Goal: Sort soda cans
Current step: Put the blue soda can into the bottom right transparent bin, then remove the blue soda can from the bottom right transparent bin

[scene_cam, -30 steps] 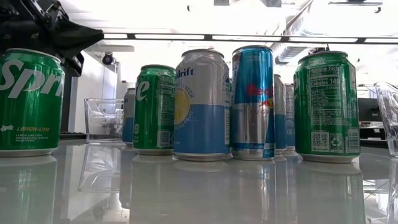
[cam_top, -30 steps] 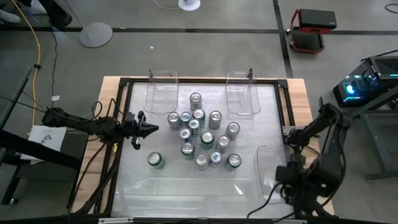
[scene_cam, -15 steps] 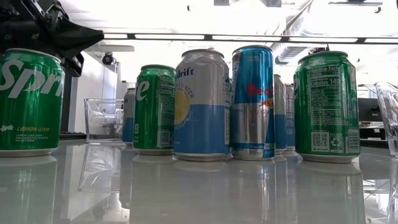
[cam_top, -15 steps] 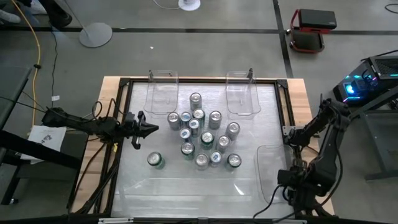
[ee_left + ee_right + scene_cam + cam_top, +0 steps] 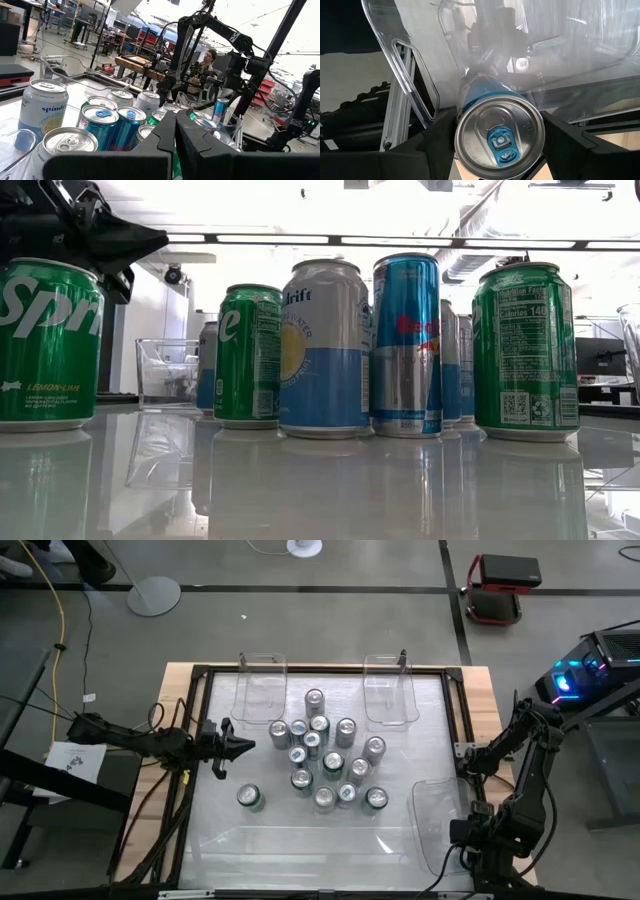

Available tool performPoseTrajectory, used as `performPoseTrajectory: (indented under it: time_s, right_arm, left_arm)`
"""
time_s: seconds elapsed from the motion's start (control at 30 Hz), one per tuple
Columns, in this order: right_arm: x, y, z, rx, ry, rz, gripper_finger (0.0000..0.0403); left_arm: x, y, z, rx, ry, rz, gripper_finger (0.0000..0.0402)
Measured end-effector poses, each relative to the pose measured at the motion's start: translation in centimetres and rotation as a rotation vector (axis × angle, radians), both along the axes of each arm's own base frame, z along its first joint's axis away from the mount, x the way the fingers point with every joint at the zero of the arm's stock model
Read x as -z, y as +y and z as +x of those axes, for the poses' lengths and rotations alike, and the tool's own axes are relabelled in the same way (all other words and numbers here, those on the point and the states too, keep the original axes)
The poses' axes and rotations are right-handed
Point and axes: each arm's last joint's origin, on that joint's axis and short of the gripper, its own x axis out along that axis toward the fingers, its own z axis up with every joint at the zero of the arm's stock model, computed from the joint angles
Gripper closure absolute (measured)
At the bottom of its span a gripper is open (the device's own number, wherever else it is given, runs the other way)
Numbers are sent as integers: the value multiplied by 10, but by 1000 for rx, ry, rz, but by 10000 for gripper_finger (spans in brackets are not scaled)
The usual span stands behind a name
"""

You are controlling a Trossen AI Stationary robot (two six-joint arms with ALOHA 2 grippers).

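Observation:
Several soda cans (image 5: 322,758) stand upright in a cluster mid-table, green, blue and silver-sided; one green can (image 5: 250,797) stands alone to the near left. My right gripper (image 5: 499,142) points down over a clear bin (image 5: 440,825) at the near right, shut on a blue can (image 5: 479,90) with a silver top. In the high view the right arm (image 5: 500,825) covers that gripper. My left gripper (image 5: 238,747) hovers shut and level at the table's left side, left of the cluster, with nothing in it. My right gripper pinches the blue can between its two fingers (image 5: 436,142), one on each side of the can just below the top rim (image 5: 461,131). The fingers come from above, pointing down. The can hangs upright over the bin; whether its base touches the bin I cannot tell.
Two more clear bins (image 5: 262,690) (image 5: 390,692) stand at the far edge, left and right of centre. A black frame (image 5: 195,770) borders the tabletop. A bare stretch of table (image 5: 300,840) lies near the front edge.
My right gripper has sunk with the blue can toward the clear bin at the near right and drifted a little toward the table's near edge, turning slightly. The can stays upright in the hold. The cluster of cans has kept still.

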Motion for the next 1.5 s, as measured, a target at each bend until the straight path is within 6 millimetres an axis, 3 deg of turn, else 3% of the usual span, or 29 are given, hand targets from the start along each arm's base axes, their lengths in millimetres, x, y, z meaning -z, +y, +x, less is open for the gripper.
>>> performPoseTrajectory:
  time_s: [0.3,0.57,0.97,1.13,1.33,1.5]
  right_arm:
    - [0,0,0,-1,3,3,160]
    - [2,2,-1,-4,42,13,119]
    - [11,11,4,-71,0,10,115]
    - [9,-2,23,44,-145,-85,115]
    - [17,-27,63,239,-100,-125,110]
    - [37,-49,77,315,1,-140,95]
  left_arm:
    - [0,0,0,0,1,1,401]
    - [0,0,0,-1,1,2,401]
    - [0,0,0,-2,1,3,401]
    - [0,0,0,-2,1,3,401]
    - [0,0,0,-2,1,2,401]
    - [0,0,0,-2,2,8,401]
